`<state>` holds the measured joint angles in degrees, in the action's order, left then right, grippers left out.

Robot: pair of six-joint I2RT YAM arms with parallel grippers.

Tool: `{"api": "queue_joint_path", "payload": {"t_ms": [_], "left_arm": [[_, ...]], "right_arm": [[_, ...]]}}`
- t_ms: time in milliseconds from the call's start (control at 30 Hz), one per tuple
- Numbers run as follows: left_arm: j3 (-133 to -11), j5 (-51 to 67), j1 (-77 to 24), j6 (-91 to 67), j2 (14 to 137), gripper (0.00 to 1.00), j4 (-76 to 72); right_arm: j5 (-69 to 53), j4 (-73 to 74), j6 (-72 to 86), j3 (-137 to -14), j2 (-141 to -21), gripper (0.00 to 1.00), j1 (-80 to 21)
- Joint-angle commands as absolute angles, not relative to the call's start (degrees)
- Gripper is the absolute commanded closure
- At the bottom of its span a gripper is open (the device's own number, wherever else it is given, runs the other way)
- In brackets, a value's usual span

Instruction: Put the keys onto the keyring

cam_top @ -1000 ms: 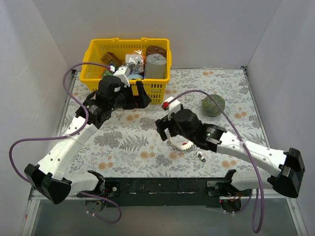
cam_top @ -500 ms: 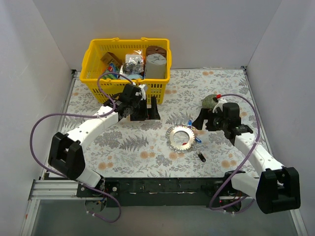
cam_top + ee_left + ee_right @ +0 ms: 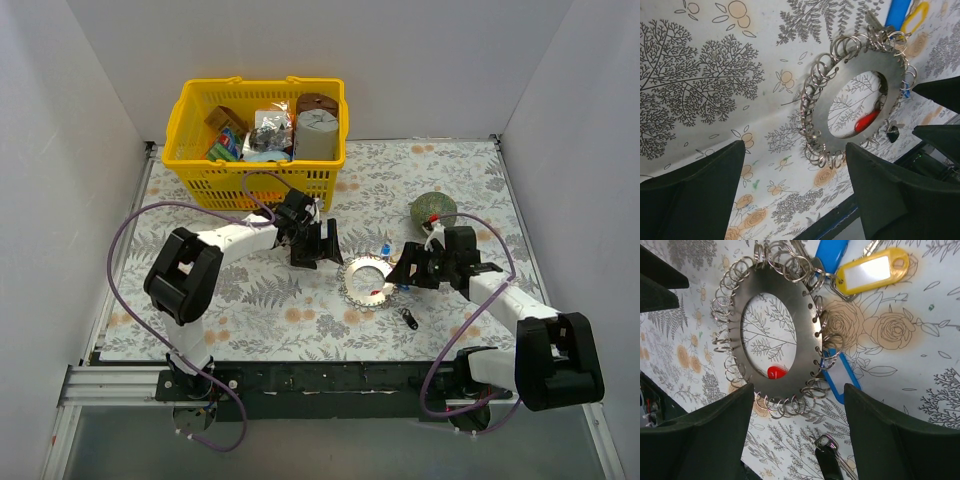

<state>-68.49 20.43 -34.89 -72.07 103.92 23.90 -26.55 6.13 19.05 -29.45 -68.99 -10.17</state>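
Right wrist close-up: flat on the flowered cloth, the keyring, a dull grey steel disc, hollow-centred, rimmed with thin wire loops. Seems partly done: glossy plastic yellow tag and blue tags apparently hooked on already; red tag inside the hollow; black-headed key loose nearby, likely left to thread. Right gripper spread wide, pinching nothing; left gripper likewise, opposite across the ring.
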Motion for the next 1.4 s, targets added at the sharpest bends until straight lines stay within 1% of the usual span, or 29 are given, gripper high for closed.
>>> {"api": "queue_joint_path", "payload": {"t_ms": [0, 67, 167, 267, 433, 600, 700, 733, 833, 867, 900, 967, 1067, 1133, 1167, 1233, 1267, 1333, 1367], "left_arm": [[-68.99, 22.50, -35.16, -73.12, 104.85, 0.20, 21.45], [-68.64, 22.85, -35.33, -73.56, 105.47, 0.24, 21.27], [-67.85, 22.85, -35.51, -73.91, 105.65, 0.26, 21.27], [-66.98, 22.06, -35.51, -74.00, 104.85, 0.26, 21.36], [-66.27, 20.66, -35.51, -74.18, 103.10, 0.22, 22.85], [-67.05, 18.29, -35.25, -73.48, 101.69, 0.19, 24.96], [-68.46, 16.80, -34.89, -72.60, 101.34, 0.17, 26.89], [-68.81, 16.27, -34.63, -72.08, 101.08, 0.17, 27.33], [-70.30, 14.42, -34.28, -71.11, 100.81, 0.17, 29.35], [-70.57, 14.24, -34.28, -70.58, 100.81, 0.17, 30.05], [-70.66, 14.06, -34.19, -70.49, 100.72, 0.17, 30.32], [-70.75, 14.59, -34.19, -70.40, 100.72, 0.17, 30.32], [-69.97, 16.34, -34.28, -71.27, 100.81, 0.17, 29.36], [-69.35, 17.31, -34.28, -71.98, 101.07, 0.18, 28.66], [-68.74, 18.27, -34.28, -72.33, 101.07, 0.18, 27.87], [-68.12, 19.16, -34.28, -73.39, 101.16, 0.19, 27.07], [-67.68, 19.60, -34.36, -73.65, 101.34, 0.19, 26.64], [-67.24, 19.95, -34.37, -74.44, 101.25, 0.20, 26.19], [-67.06, 19.95, -34.28, -74.70, 101.42, 0.20, 26.02]], "right_arm": [[-28.04, 2.03, 20.30, -27.43, -70.05, 0.22, -10.11], [-28.82, 1.06, 20.39, -26.90, -70.92, 0.23, -10.02], [-30.32, -1.58, 20.57, -26.10, -72.68, 0.25, -10.28], [-31.81, -2.37, 20.30, -25.84, -74.35, 0.31, -10.72], [-33.84, -3.69, 21.70, -24.87, -74.62, 0.34, -14.67], [-34.80, -6.76, 25.66, -23.82, -74.53, 0.35, -22.31], [-35.24, -8.87, 28.03, -23.20, -74.09, 0.35, -24.60], [-34.81, -8.44, 28.04, -23.46, -73.83, 0.34, -24.78], [-30.08, -1.87, 25.41, -26.97, -71.11, 0.25, -24.70], [-27.88, 0.24, 24.44, -29.85, -69.45, 0.18, -24.61], [-24.38, 4.79, 22.43, -31.19, -68.56, 0.15, -24.35], [-22.07, 7.11, 21.10, -33.21, -66.45, 0.10, -23.30], [-21.88, 8.09, 19.17, -35.07, -66.18, 0.09, -18.47], [-24.16, 7.91, 17.76, -35.42, -68.27, 0.08, -14.34], [-25.04, 8.35, 17.14, -35.77, -69.33, 0.06, -12.85], [-26.10, 9.05, 15.39, -37.00, -72.05, 0.05, -12.57], [-26.28, 8.62, 15.38, -36.91, -72.68, 0.06, -12.57], [-27.24, 7.56, 15.29, -36.65, -73.91, 0.10, -12.57], [-27.59, 6.95, 15.29, -36.56, -74.26, 0.15, -12.57]]}}
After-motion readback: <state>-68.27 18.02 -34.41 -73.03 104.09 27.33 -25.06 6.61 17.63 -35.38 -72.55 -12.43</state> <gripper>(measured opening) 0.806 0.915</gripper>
